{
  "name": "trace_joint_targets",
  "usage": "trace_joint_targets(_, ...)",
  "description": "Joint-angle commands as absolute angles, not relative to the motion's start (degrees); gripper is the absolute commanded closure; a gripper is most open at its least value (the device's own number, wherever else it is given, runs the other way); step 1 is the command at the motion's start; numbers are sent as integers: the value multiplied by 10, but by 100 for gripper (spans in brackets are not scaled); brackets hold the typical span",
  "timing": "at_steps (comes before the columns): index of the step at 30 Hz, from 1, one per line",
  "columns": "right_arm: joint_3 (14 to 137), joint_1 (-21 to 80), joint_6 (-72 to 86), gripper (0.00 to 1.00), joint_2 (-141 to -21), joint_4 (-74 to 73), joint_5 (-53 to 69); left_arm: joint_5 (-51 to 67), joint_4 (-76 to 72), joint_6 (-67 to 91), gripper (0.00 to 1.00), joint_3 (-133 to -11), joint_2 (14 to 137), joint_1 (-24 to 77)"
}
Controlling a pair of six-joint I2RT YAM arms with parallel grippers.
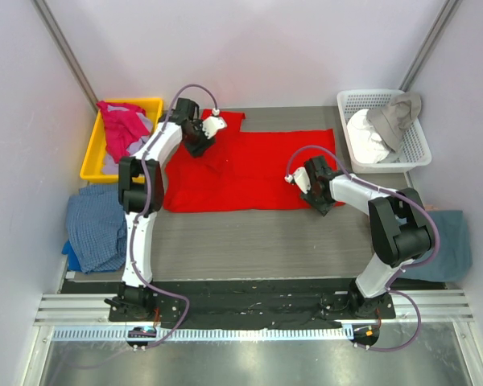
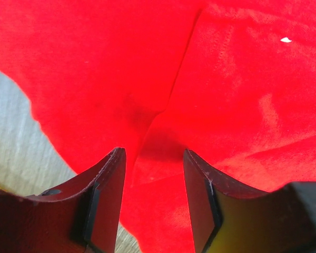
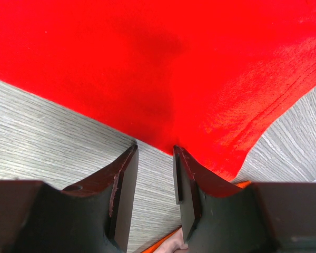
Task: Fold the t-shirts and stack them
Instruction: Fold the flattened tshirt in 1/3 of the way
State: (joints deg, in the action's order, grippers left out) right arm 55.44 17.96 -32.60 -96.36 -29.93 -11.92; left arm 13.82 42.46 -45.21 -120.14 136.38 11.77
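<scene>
Here, grey wood-grain table [image 1: 266, 241] between pale walls [image 1: 306, 48], red shirt [image 1: 249, 173] spread flat mid-table, left gripper [image 2: 152, 153] half open over its far corner, holding nothing, right gripper [image 3: 155, 148] part open at its edge, empty, yellow bin [image 1: 92, 157] left, white basket [image 1: 417, 151] right.

A grey wood-grain table top [image 1: 249, 241] fills the middle of the overhead view, and its streaked surface shows again in both wrist views. A yellow rectangular plastic bin [image 1: 90, 145] sits at its far left corner. A white slotted plastic basket [image 1: 386, 167] sits at the far right corner, well apart from the bin. Along the near edge lies a black base plate [image 1: 249, 301], with a ribbed aluminium rail [image 1: 249, 318] just in front of it. Pale lavender walls [image 1: 249, 48] enclose the space, and slanted grey metal poles [image 1: 64, 48] run up the two far corners.
</scene>
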Motion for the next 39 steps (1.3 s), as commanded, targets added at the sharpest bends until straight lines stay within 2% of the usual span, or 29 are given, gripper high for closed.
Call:
trace_joint_targets(1,543,182,-315,59,-964,-306,-114,157,440,-451,48,-1217,1370,120)
trace_joint_targets(3,542,182,-315,58,-964,-306,-114,157,440,-451,49,-1222,1372,120)
trace_joint_targets(6,541,182,-315,58,-960,-306,-114,156,444,-450,55,-1230,1380,120)
trace_joint_targets(10,538,182,-315,59,-960,-305,-113,154,446,-450,69,-1235,1383,119)
trace_joint_targets(13,536,182,-313,58,-962,-303,-111,151,446,-453,75,-1234,1382,119)
trace_joint_targets(24,534,183,-310,59,-969,-300,-108,154,441,-454,89,-1231,1372,121)
trace_joint_targets(28,533,184,-310,59,-971,-300,-108,155,440,-460,99,-1228,1366,127)
trace_joint_targets(39,529,184,-308,59,-974,-298,-107,118,413,-470,100,-1246,1361,148)
